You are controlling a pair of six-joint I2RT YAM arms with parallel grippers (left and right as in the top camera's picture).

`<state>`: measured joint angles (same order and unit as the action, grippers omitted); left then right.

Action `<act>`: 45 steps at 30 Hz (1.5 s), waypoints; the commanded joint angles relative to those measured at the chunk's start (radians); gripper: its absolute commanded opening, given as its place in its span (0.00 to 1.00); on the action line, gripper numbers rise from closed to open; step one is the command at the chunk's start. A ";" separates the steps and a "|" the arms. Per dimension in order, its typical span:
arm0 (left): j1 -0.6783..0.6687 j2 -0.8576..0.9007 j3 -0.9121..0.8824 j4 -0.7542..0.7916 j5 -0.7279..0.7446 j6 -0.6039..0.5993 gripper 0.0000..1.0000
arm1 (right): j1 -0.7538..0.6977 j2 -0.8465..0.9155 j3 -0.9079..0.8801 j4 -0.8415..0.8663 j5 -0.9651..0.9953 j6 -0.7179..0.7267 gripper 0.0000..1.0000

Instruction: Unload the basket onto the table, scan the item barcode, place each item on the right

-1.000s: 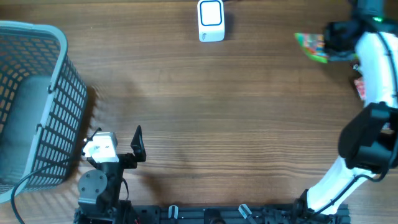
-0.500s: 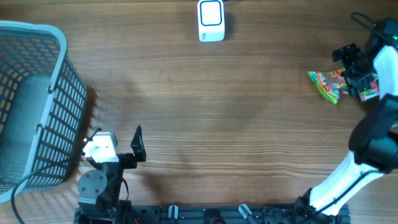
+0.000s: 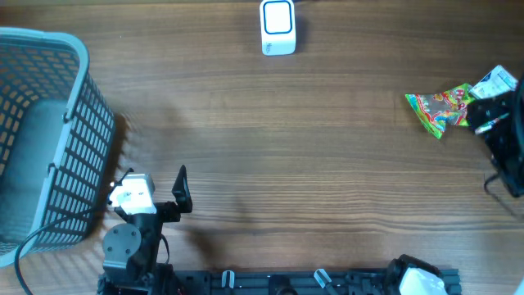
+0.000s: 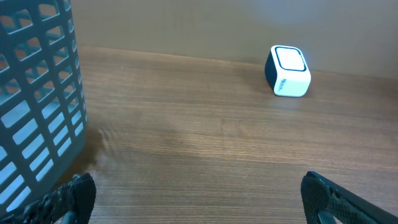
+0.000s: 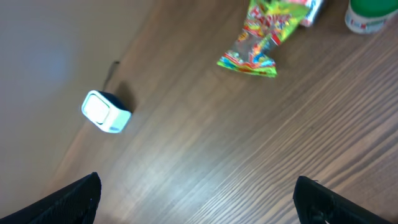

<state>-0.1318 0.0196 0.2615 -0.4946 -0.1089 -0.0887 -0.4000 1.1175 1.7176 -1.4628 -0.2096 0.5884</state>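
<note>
Right gripper (image 5: 199, 202) spread wide and empty above the wooden surface (image 3: 311, 147), colourful snack packet (image 3: 436, 109) lying flat near the right edge, its print too blurred to read, left gripper (image 4: 199, 202) likewise wide and empty, white barcode scanner (image 3: 277, 27) well apart at the far edge

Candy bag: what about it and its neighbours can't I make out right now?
- Barcode on the candy bag: none readable. It is too small in the overhead view and blurred in the right wrist view.
- white packet: overhead, partly under the right arm; label too small.
- green-capped item: right wrist, cut off by the top-right edge.
</note>
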 commanded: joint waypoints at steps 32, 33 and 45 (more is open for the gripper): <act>-0.005 -0.005 -0.004 0.003 -0.016 -0.006 1.00 | 0.258 -1.115 -1.506 1.299 -0.071 -0.294 1.00; -0.005 -0.005 -0.004 0.003 -0.016 -0.006 1.00 | 0.262 -1.114 -1.533 1.303 -0.013 -0.230 1.00; -0.005 -0.005 -0.004 0.003 -0.016 -0.006 1.00 | 0.290 -1.114 -1.712 1.466 0.132 -0.308 1.00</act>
<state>-0.1318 0.0196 0.2607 -0.4942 -0.1116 -0.0887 -0.1272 0.0174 0.0063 -0.0006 -0.0986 0.4133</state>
